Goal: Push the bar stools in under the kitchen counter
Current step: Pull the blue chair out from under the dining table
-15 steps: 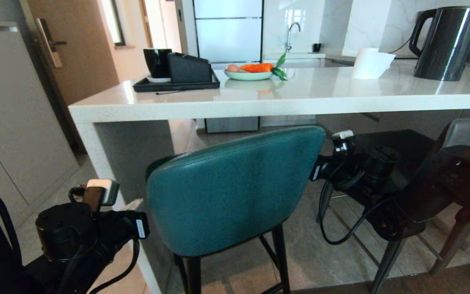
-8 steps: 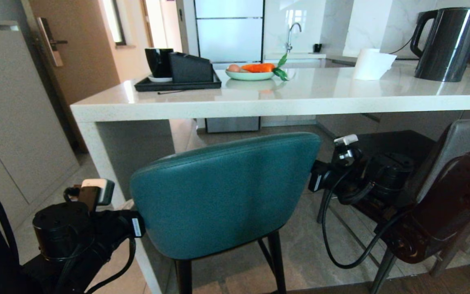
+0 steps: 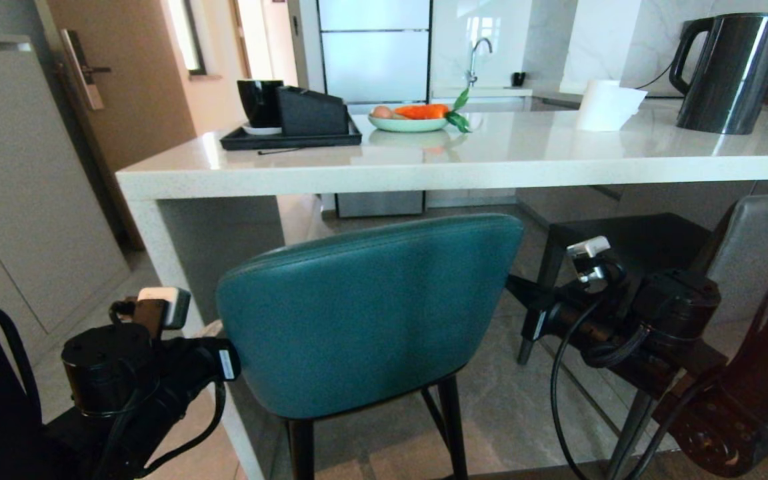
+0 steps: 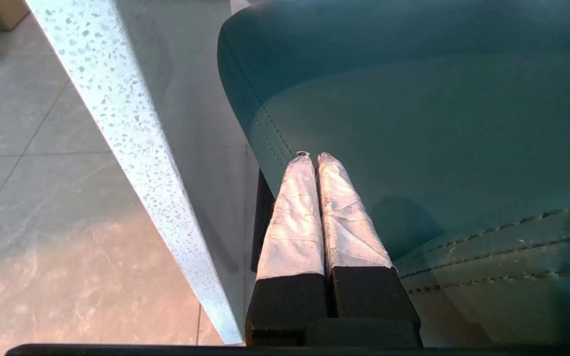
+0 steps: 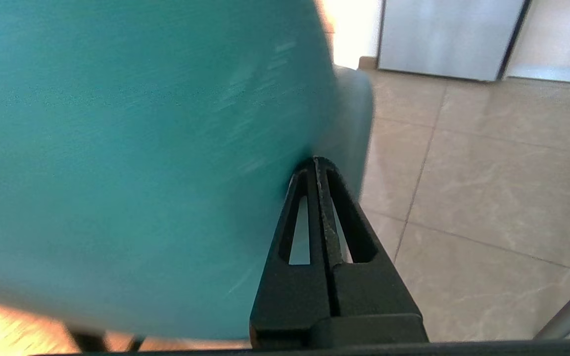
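The teal stool point(image 3: 367, 313) stood at the kitchen counter point(image 3: 424, 175), its rounded back near the slab edge, between both claws. The left gripper point(image 4: 313, 158), fingers point(image 4: 292, 212) pressed together and wrapped in pale crinkled tape, touched the back's left edge by the stitched seam. The right gripper point(image 5: 317, 160), black ribbed fingers together and empty, sat against the back's right edge. The grey stool point(image 3: 757, 247) stood further right. The counter's speckled white stone was glossy, the teal leather smooth.
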Motion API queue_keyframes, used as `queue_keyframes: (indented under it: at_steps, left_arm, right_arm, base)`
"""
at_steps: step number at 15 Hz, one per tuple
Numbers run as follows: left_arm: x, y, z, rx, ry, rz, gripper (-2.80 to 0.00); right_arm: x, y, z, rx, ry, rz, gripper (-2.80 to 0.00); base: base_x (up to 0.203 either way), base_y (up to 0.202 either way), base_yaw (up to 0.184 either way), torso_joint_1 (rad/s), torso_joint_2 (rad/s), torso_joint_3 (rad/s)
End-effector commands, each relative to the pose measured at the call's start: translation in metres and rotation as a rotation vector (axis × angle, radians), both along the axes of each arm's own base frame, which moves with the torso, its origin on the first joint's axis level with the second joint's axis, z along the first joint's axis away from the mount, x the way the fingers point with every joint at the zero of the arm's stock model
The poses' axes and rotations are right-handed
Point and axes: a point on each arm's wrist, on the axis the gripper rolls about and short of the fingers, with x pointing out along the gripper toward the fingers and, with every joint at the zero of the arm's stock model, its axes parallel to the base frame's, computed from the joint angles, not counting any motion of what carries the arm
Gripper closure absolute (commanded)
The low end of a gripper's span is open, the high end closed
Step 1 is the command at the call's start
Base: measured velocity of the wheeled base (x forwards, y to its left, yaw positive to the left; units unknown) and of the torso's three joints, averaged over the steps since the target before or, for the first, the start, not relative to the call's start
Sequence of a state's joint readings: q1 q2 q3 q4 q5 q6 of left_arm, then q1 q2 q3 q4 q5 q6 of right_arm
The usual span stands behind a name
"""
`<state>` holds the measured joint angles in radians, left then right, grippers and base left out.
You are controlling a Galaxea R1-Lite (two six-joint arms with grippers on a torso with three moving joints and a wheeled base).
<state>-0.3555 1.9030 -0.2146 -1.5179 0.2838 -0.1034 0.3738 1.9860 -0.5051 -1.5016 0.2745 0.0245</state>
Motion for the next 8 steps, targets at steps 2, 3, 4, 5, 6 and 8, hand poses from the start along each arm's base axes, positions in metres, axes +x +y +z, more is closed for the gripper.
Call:
queue_keyframes:
  at_steps: [2, 3, 4, 5, 6, 8]
  left_arm:
    - [0.01, -0.001, 0.002, -0.009, -0.027, 0.011, 0.0]
    - [0.013, 0.001, 0.001, -0.008, -0.027, 0.019, 0.0]
    - [0.014, 0.003, 0.0, -0.008, -0.026, 0.028, 0.0]
    - [0.014, 0.005, 0.0, -0.008, -0.023, 0.036, 0.0]
    - [0.014, 0.008, 0.0, -0.008, -0.024, 0.046, 0.0]
    - [0.013, 0.011, 0.001, -0.007, -0.026, 0.055, 0.0]
  right_arm:
    - [-0.013, 0.003, 0.007, 0.005, -0.013, 0.018, 0.0]
    - [-0.015, 0.006, 0.008, 0.008, -0.017, 0.018, 0.0]
    - [-0.017, 0.009, 0.009, 0.01, -0.02, 0.019, 0.0]
    - [-0.016, 0.008, 0.007, 0.008, -0.013, 0.01, 0.0]
    - [-0.012, 0.002, 0.006, 0.007, -0.008, -0.013, 0.0]
    - [-0.001, -0.025, 0.007, 0.009, -0.015, -0.094, 0.0]
  base:
    - [0.0, 0.0, 0.0, 0.0, 0.0, 0.0]
    - [0.0, 0.0, 0.0, 0.0, 0.0, 0.0]
    - [0.0, 0.0, 0.0, 0.0, 0.0, 0.0]
    - [0.0, 0.0, 0.0, 0.0, 0.0, 0.0]
    - [0.0, 0.0, 0.0, 0.0, 0.0, 0.0]
    - [0.0, 0.0, 0.0, 0.0, 0.0, 0.0]
